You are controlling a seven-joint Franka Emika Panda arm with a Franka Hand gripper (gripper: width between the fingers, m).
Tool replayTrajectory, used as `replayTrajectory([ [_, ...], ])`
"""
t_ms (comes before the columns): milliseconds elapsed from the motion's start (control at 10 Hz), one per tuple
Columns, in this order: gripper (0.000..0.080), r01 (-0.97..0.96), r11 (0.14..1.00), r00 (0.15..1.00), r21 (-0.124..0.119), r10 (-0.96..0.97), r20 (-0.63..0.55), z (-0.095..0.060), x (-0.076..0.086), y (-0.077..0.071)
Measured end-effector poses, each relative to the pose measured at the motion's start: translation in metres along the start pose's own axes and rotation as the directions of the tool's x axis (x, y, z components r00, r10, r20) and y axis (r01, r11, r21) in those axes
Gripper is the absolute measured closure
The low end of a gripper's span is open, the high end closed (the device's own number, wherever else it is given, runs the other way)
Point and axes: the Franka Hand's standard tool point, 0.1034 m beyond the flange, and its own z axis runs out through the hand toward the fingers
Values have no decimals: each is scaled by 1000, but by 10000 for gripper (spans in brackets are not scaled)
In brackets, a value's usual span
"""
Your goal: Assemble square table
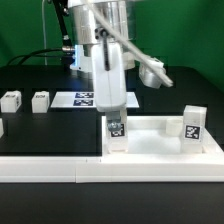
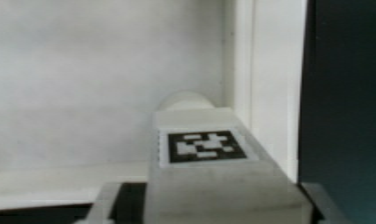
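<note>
The square table top is a white plastic slab with a raised rim, lying at the exterior view's right. My gripper is shut on a small white tagged leg and holds it upright at the top's near-left corner. I cannot tell whether the leg's lower end touches the top. A second leg stands upright on the top's right side. In the wrist view the held leg fills the middle between my fingers, above the top's flat face and close to its rim.
Two loose legs lie on the black table at the exterior view's left, and a third shows at the left edge. The marker board lies behind my gripper. A long white border rail runs along the front.
</note>
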Motion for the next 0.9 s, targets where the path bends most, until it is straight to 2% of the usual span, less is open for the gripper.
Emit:
replayTrajectory([
  [200, 508, 69, 998, 998, -1, -69, -2, 0, 0, 0],
  [300, 330, 288, 958, 957, 3, -288, -13, -2, -4, -1],
  [400, 213, 449, 893, 893, 13, -449, -7, -5, -5, -2],
  [500, 213, 586, 810, 811, 13, -586, 2, -7, -4, -2],
  [600, 163, 611, 791, 791, 10, -611, -5, -6, -3, -2],
  [900, 150, 769, 640, 640, 7, -769, -9, -6, -1, -2],
])
